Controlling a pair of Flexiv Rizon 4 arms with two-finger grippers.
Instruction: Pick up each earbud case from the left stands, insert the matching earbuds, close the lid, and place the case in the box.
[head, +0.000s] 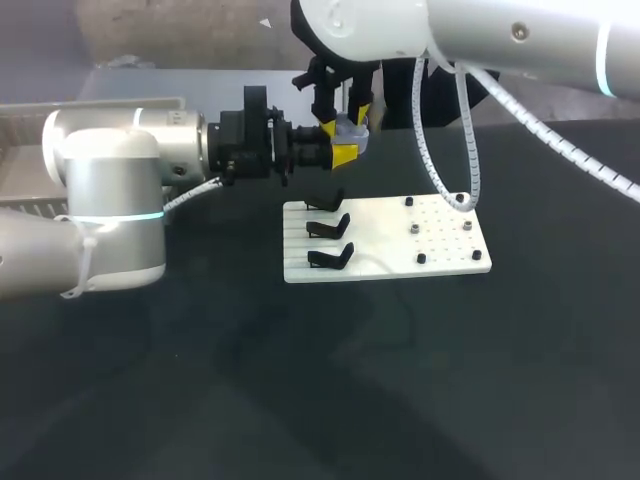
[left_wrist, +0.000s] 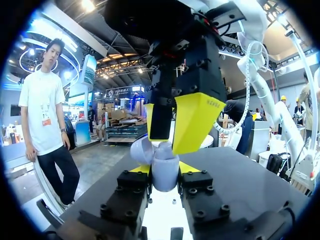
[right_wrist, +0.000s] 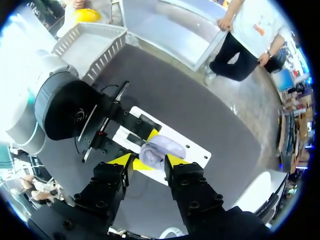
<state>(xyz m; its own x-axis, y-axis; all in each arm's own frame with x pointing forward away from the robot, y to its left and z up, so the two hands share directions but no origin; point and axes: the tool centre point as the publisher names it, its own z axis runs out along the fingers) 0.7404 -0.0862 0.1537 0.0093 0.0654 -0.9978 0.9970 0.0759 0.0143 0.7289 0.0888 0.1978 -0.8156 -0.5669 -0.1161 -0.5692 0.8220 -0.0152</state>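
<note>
Left end effector (head: 342, 152) is closed on the pale lavender earbud case (head: 354, 131), holding it in the air above the dark worktop (head: 300, 380). Right end effector (head: 345, 110) comes down at the case's top from above, can't tell whether it grips. Nearer the camera: three black stands (head: 330, 257) on the left part of a white board (head: 450, 258).

Pale lilac, maybe grey-blue, earbud case (left_wrist: 164, 171); yellow fingertips (left_wrist: 198, 120); black stands (head: 331, 257); white board (head: 450, 262); dark grey table (head: 400, 385)
</note>
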